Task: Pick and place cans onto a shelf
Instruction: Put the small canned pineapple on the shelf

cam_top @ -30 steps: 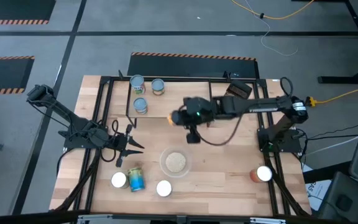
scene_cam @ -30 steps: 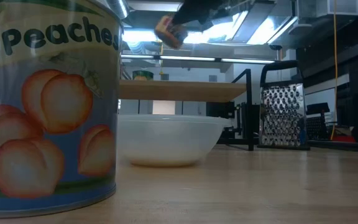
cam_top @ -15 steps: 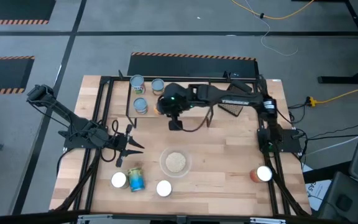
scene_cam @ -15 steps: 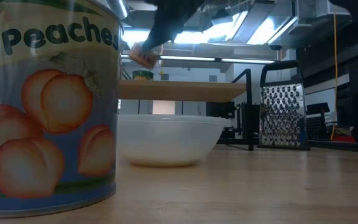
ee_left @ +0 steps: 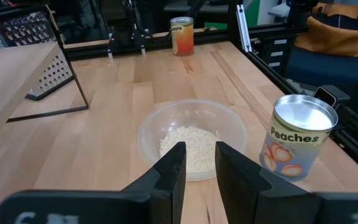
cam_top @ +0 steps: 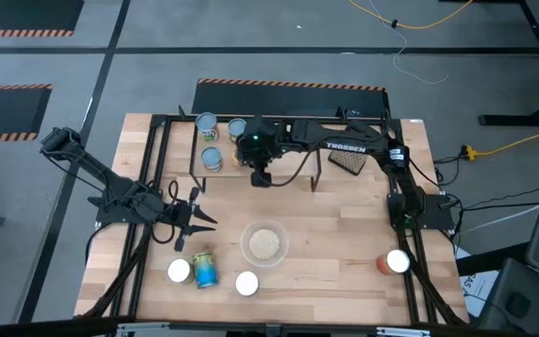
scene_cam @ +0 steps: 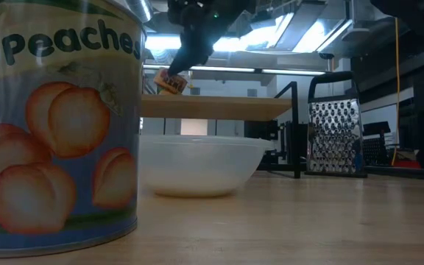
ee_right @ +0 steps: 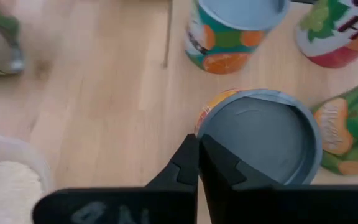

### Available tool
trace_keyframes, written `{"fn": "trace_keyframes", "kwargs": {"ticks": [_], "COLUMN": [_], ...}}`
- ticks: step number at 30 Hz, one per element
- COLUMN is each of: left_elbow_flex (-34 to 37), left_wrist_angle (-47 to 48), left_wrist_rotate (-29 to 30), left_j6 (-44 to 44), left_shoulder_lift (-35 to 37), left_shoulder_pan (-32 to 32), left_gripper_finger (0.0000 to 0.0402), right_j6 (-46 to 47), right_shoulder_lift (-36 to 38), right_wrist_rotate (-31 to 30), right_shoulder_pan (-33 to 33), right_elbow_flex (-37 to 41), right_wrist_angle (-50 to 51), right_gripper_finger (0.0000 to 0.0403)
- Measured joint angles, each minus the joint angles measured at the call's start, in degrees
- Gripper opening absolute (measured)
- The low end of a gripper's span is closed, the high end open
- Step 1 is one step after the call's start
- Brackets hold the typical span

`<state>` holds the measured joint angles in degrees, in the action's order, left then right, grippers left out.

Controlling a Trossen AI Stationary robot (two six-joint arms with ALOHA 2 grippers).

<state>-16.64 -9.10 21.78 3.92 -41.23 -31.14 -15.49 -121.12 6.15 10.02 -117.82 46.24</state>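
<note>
Right tool (cam_top: 254,175) hangs over the shelf (scene_cam: 219,107), fingers pinched together on the rim of an orange-labelled can (ee_right: 258,138), tilted in the low view, presumably to add it to three cans standing there. Smooth metal cylinder; pale wood board. Left tool (ee_left: 197,163) waits part-open, empty, over the desk (cam_top: 344,225).

There are eight cans (cam_top: 179,271): three on the shelf, four on the desk and one in the right tool. There is one shelf (scene_cam: 219,107), one bowl (cam_top: 265,244), one grater (scene_cam: 335,136) and two robot arms (cam_top: 129,201).
</note>
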Motion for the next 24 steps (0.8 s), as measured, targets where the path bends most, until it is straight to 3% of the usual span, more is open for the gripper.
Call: {"fn": "trace_keyframes", "kwargs": {"ticks": [24], "left_elbow_flex": [0.0], "left_wrist_angle": [0.0], "left_wrist_rotate": [0.0], "left_j6": [0.0], "left_shoulder_lift": [0.0], "left_shoulder_pan": [0.0], "left_gripper_finger": [0.0079], "right_j6": [-0.2], "right_shoulder_lift": [-1.6], "right_wrist_rotate": [0.1], "right_shoulder_pan": [0.0], "right_elbow_flex": [0.0], "right_wrist_angle": [1.1], "right_gripper_finger": [0.0009]}}
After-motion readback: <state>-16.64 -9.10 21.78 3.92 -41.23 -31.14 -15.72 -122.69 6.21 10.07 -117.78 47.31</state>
